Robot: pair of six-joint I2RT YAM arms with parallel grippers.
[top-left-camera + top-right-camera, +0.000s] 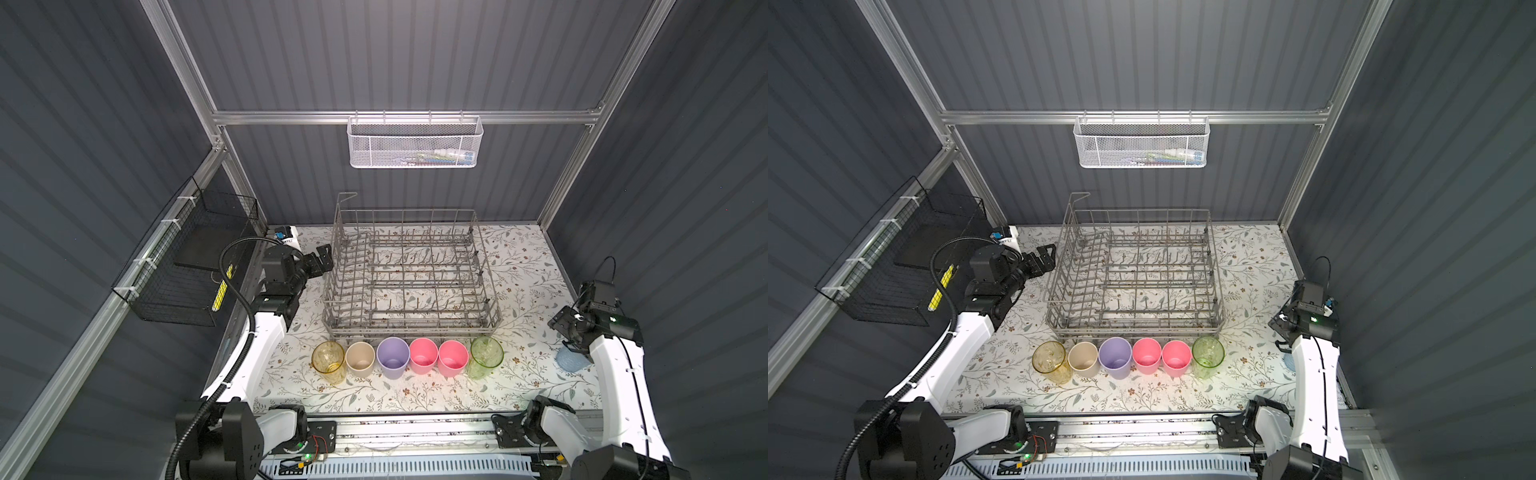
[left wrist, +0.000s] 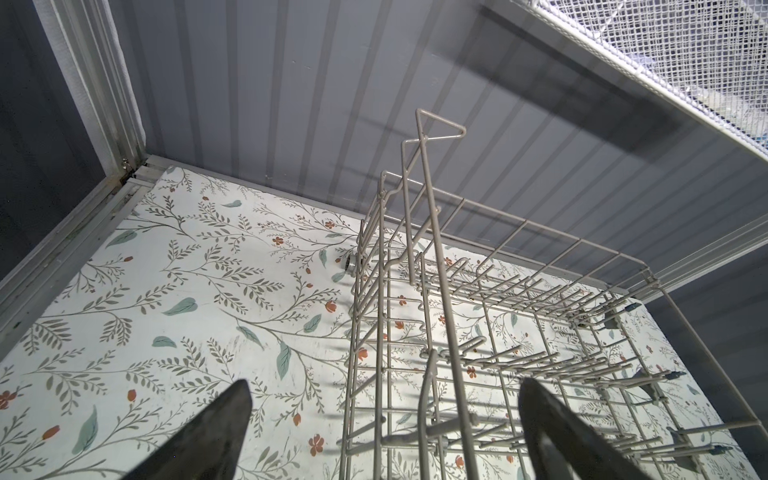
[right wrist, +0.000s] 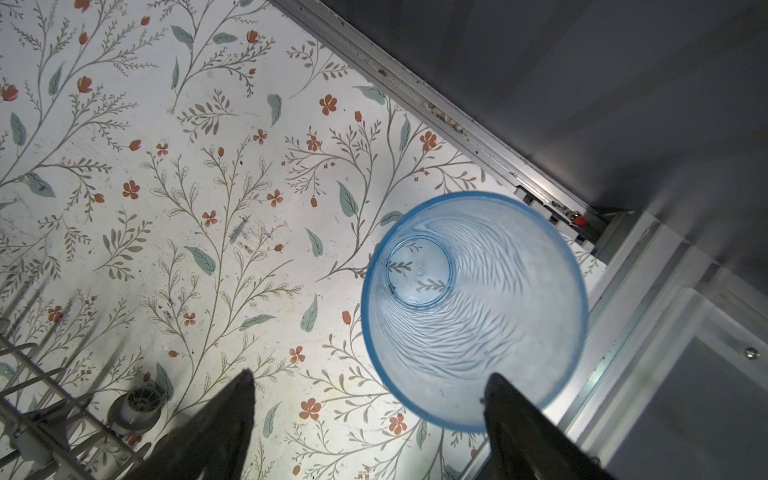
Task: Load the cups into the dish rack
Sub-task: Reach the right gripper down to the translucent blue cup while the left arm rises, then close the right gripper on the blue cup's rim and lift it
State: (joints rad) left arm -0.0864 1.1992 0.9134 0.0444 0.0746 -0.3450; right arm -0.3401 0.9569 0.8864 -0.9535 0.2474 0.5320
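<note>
Two grippers, both with jaws apart, gripping nothing.
- Right gripper (image 3: 370, 374): over the blue-grey cup (image 3: 473, 311), which stands upright by the right edge of the surface (image 1: 415, 395).
- Left gripper (image 2: 384, 381): just beside the left wall of the dish rack (image 1: 411, 330).
- Row of six upright cups along the rack's front wall: yellow cup (image 1: 328, 359), beige cup (image 1: 360, 357), lavender cup (image 1: 393, 355), pink cup (image 1: 424, 353), second pink cup (image 1: 453, 355), green cup (image 1: 486, 353).

The rack (image 1: 409, 270) fills the middle of the table (image 1: 528, 270), tines crowding its floor but open from above. Six cups (image 1: 423, 357) stand rim to rim just before it, with no finger gap between them. Bare table lies left, right and in front. The blue cup (image 3: 473, 311) seems hard by the right rail (image 3: 465, 129).
</note>
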